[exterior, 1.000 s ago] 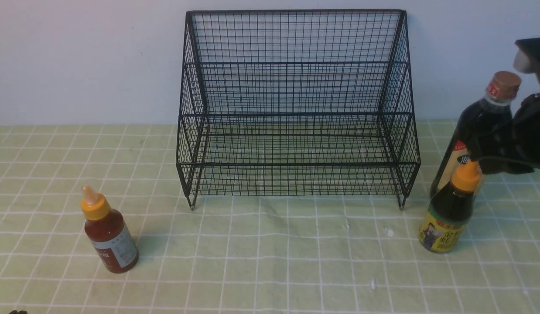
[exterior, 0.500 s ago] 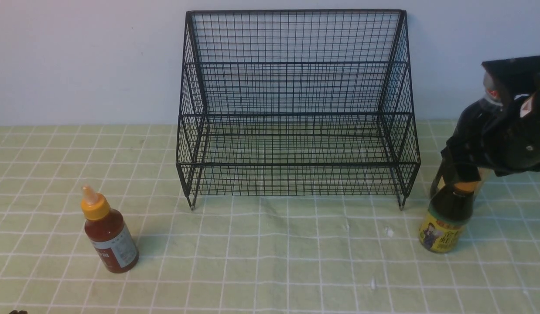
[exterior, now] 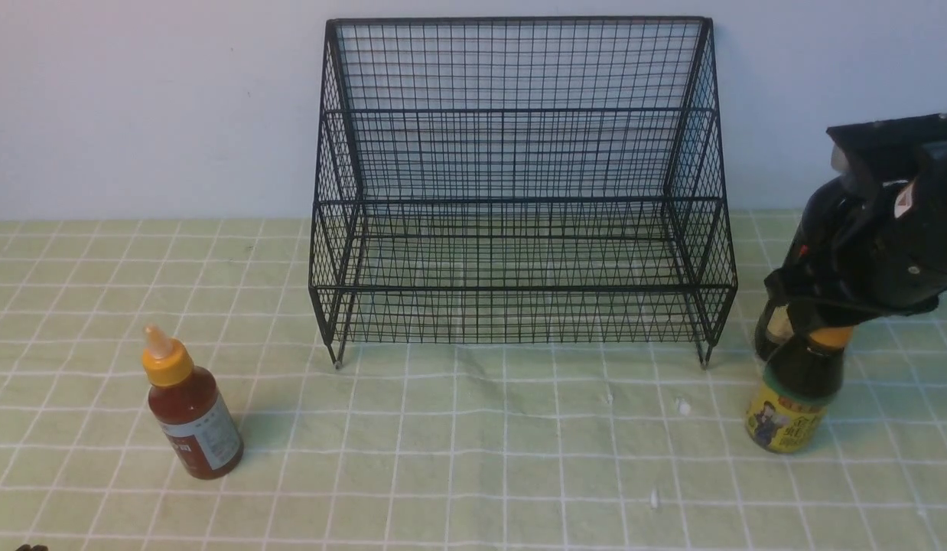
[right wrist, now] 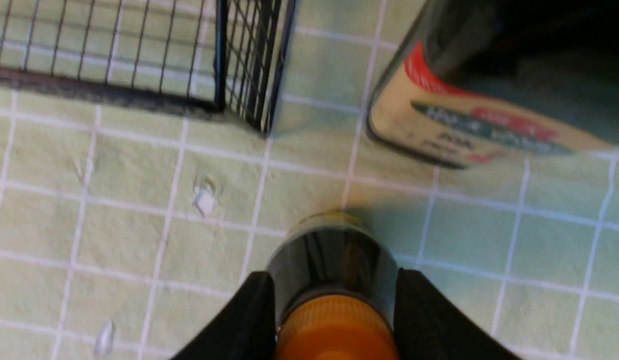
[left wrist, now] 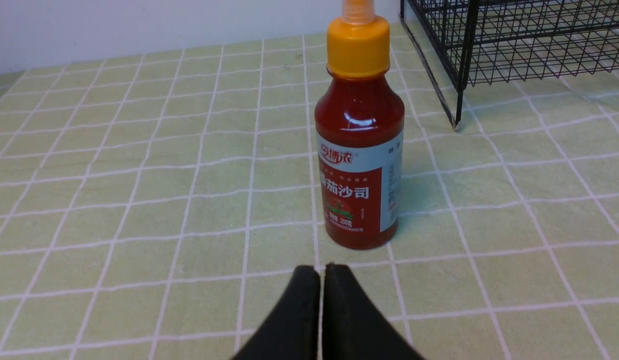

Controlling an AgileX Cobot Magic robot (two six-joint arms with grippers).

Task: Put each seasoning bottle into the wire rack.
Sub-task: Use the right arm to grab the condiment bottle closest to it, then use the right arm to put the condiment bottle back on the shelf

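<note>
The small dark bottle (exterior: 789, 413) with a yellow label and orange cap stands on the cloth right of the wire rack (exterior: 519, 200). My right gripper (exterior: 814, 325) is down over its top, shut on its cap; in the right wrist view the gripper (right wrist: 334, 274) has a finger pressed against each side of this bottle (right wrist: 334, 260). The tall dark bottle (exterior: 770, 337) stands just behind, mostly hidden by the arm; its label (right wrist: 464, 130) shows in the right wrist view. The red-sauce bottle (exterior: 190, 413) stands at front left. My left gripper (left wrist: 320, 269) is shut and empty, just short of the red-sauce bottle (left wrist: 359, 160).
The rack stands against the back wall with both tiers bare; its right front leg (right wrist: 262, 127) is close to the gripped bottle. A green checked cloth (exterior: 473, 444) covers the table. Small white crumbs (exterior: 681, 405) lie in front of the rack.
My right gripper came down and left over the small dark bottle's cap and closed on it. That bottle shifted slightly right. The tall bottle's tan cap is now hidden behind the arm.
</note>
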